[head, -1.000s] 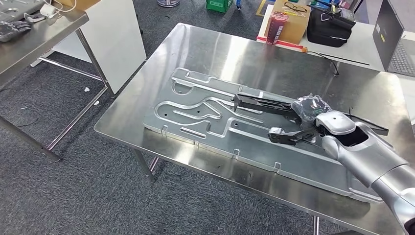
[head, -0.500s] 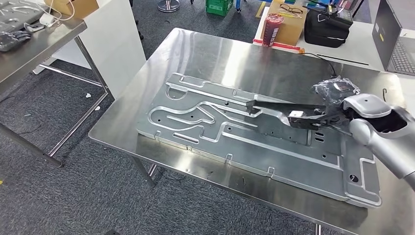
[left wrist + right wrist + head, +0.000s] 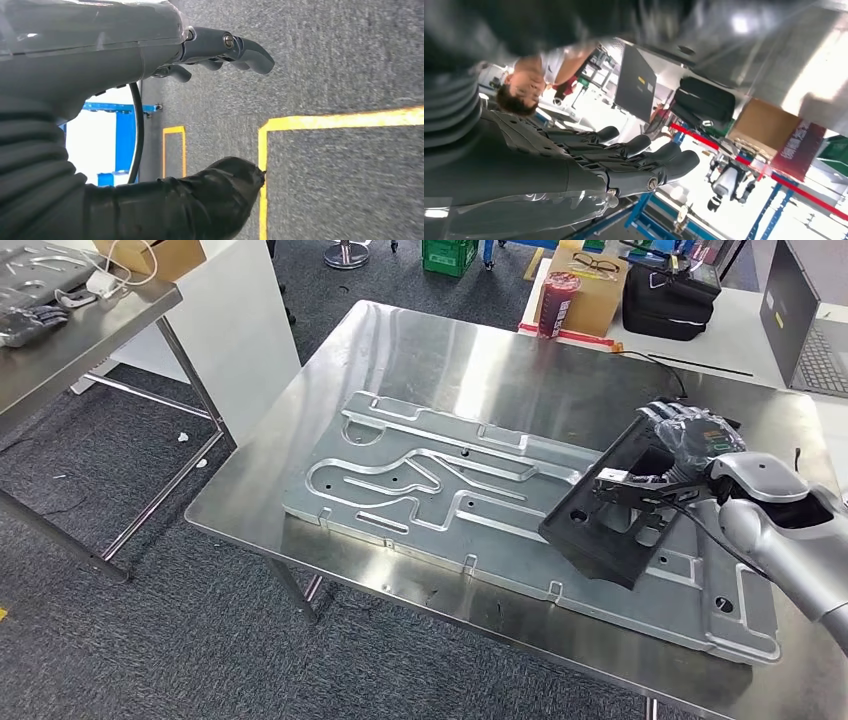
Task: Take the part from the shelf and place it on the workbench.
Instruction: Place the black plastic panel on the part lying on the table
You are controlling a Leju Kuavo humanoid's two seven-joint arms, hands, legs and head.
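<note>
At the right of the head view, the right robot hand grips the black part, tilted with its low edge over the stamped metal sheet on the tabletop. Best lowered flat, then released. The left robot hand hangs empty, fingers apart.

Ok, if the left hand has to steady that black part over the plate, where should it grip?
Probably the free lower-left rim of the black part, opposite the end the right hand holds. Come in from the robot's left, over the stamped plate: the part is tilted, leaving that low edge exposed and unobstructed.
</note>
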